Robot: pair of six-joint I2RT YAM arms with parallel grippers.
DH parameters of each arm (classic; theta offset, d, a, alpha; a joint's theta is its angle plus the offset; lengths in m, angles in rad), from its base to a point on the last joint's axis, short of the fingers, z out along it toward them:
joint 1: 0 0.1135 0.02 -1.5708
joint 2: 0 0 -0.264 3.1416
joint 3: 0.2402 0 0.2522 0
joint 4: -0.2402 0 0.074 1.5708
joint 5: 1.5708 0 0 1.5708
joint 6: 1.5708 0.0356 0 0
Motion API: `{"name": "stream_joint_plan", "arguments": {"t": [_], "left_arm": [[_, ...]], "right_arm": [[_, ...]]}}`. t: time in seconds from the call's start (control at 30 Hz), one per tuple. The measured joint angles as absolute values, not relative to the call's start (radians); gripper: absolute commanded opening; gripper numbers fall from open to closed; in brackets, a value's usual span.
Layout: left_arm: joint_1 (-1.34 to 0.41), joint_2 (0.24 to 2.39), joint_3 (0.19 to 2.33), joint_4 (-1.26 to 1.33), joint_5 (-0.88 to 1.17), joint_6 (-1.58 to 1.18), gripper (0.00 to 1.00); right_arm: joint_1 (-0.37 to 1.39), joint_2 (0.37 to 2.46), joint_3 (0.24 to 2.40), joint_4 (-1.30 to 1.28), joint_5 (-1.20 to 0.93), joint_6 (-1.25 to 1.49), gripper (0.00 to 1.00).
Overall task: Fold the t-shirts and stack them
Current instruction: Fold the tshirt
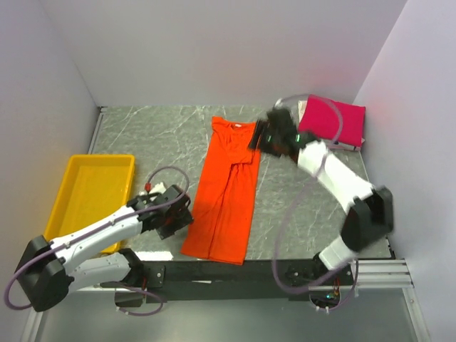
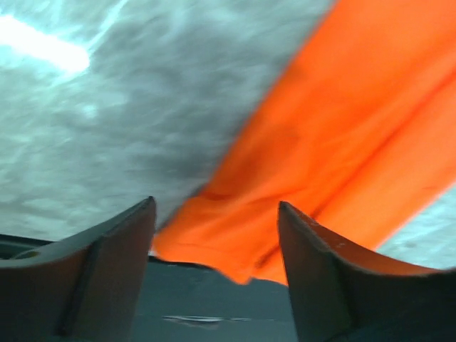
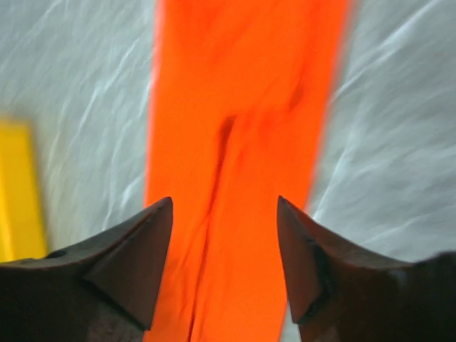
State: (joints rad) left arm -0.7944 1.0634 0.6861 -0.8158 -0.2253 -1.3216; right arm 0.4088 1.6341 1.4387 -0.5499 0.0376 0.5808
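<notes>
The orange t-shirt (image 1: 226, 189) lies folded into a long narrow strip down the middle of the table, collar at the far end. The magenta-pink t-shirt (image 1: 333, 120) lies folded at the far right corner. My left gripper (image 1: 178, 216) is open and empty, just left of the orange strip's near corner (image 2: 214, 246). My right gripper (image 1: 258, 135) is open and empty, above the strip's far right edge near the collar; the right wrist view looks down the orange shirt (image 3: 235, 142) between its fingers.
A yellow plastic tray (image 1: 91, 196) stands at the left, also seen as a yellow edge in the right wrist view (image 3: 18, 192). The grey marbled table (image 1: 164, 135) is walled at the back and sides. Its near edge (image 2: 214, 299) runs under the left gripper.
</notes>
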Motion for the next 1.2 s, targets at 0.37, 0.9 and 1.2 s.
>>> {"name": "stream_joint_plan", "arguments": {"t": [0.37, 0.9, 1.2], "left_arm": [[-0.789, 0.934, 0.513, -0.8, -0.138, -1.278, 0.65], [-0.8, 0.927, 0.432, -0.719, -0.089, -1.275, 0.54], [-0.822, 0.896, 0.405, -0.688, -0.068, -1.294, 0.51]], "right_arm": [[0.884, 1.173, 0.6, -0.496, 0.014, 0.945, 0.6], [1.138, 1.105, 0.447, -0.352, -0.03, 1.269, 0.52], [1.19, 1.128, 0.413, -0.275, -0.049, 1.351, 0.49]]}}
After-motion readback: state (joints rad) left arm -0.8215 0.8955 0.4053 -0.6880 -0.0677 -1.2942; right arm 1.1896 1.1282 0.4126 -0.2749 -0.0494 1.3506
